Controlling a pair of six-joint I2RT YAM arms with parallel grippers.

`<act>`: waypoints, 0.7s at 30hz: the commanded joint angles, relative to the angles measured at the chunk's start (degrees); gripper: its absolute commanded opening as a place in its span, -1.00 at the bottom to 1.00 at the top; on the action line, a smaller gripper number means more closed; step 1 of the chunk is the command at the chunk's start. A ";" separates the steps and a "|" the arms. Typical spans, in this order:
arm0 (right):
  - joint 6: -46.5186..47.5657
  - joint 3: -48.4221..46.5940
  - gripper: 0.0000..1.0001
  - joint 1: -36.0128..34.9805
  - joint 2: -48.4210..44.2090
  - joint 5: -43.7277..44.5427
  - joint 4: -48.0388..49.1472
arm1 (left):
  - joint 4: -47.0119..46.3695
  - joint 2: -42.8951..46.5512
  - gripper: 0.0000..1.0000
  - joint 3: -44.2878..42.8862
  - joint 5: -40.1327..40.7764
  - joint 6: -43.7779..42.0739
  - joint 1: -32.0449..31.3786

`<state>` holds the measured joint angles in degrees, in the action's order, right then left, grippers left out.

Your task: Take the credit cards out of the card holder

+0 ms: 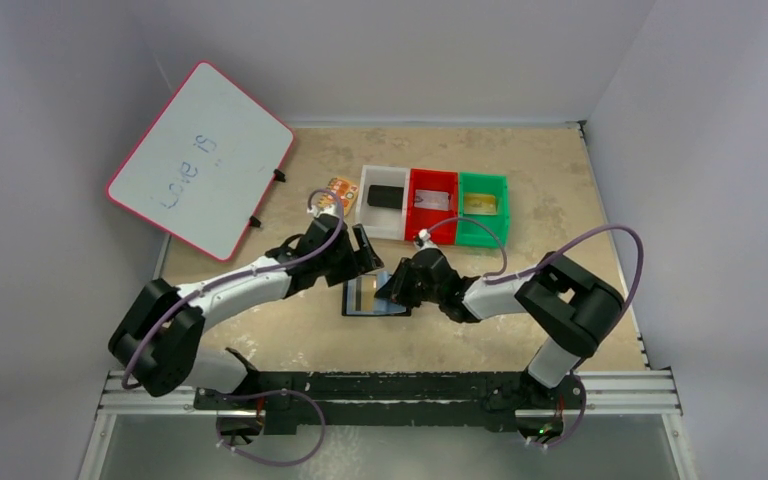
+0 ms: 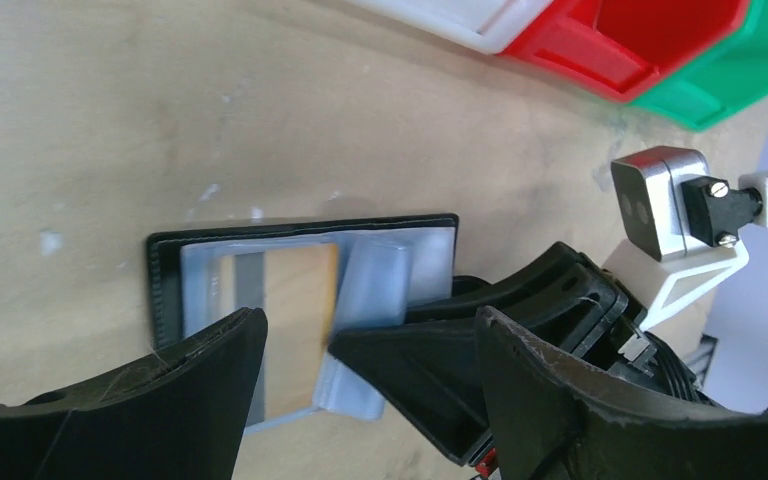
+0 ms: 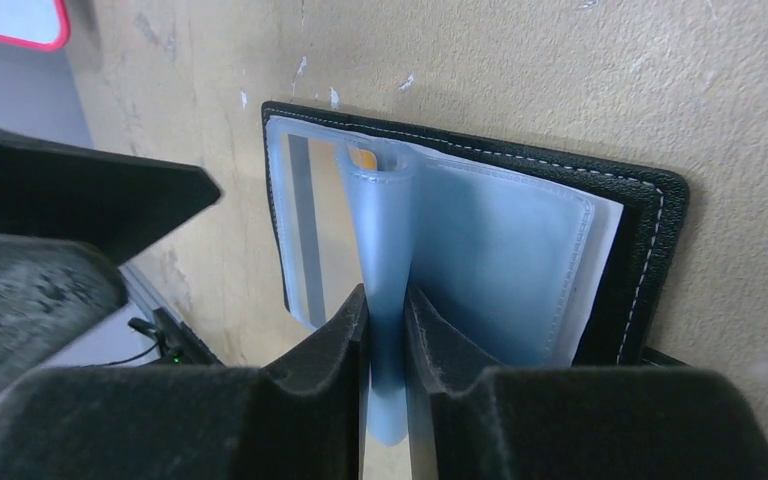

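Note:
The card holder [image 1: 362, 298] lies open on the table, black cover down and pale blue sleeves up. My right gripper [image 3: 387, 300] is shut on one blue sleeve page [image 3: 385, 230] of the card holder [image 3: 645, 250], which stands up on edge between its pads. A gold-tan credit card [image 2: 300, 300] with a grey stripe sits in the left sleeve. My left gripper [image 2: 370, 318] hangs open just over that sleeve, its fingers [image 2: 210, 370] either side of the right gripper's finger. A silver-grey card [image 1: 432, 200] lies in the red bin and a gold one [image 1: 481, 205] in the green bin.
Three bins stand in a row behind the holder: white [image 1: 370, 215] holding a black block [image 1: 386, 196], red [image 1: 440, 232], green [image 1: 501, 222]. An orange patterned piece [image 1: 340, 190] lies left of them. A whiteboard [image 1: 200, 160] leans at the back left.

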<state>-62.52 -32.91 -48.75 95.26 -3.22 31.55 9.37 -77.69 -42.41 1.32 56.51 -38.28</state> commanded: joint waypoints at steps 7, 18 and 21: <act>-1.24 3.42 -0.58 1.13 2.73 -3.22 4.35 | -13.46 -8.70 0.50 0.01 -11.51 3.46 0.02; -1.55 4.96 -0.42 1.23 1.66 -3.29 6.48 | -19.32 -13.13 0.49 3.13 -13.19 7.20 0.01; -1.36 5.13 -0.36 1.20 0.94 -3.85 7.12 | -21.27 -13.54 0.47 4.35 -14.11 8.26 -0.09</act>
<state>-64.77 -29.32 -47.66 96.68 -6.37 40.88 -8.25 -90.39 -40.12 -10.57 63.05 -38.28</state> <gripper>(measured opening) 0.301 0.744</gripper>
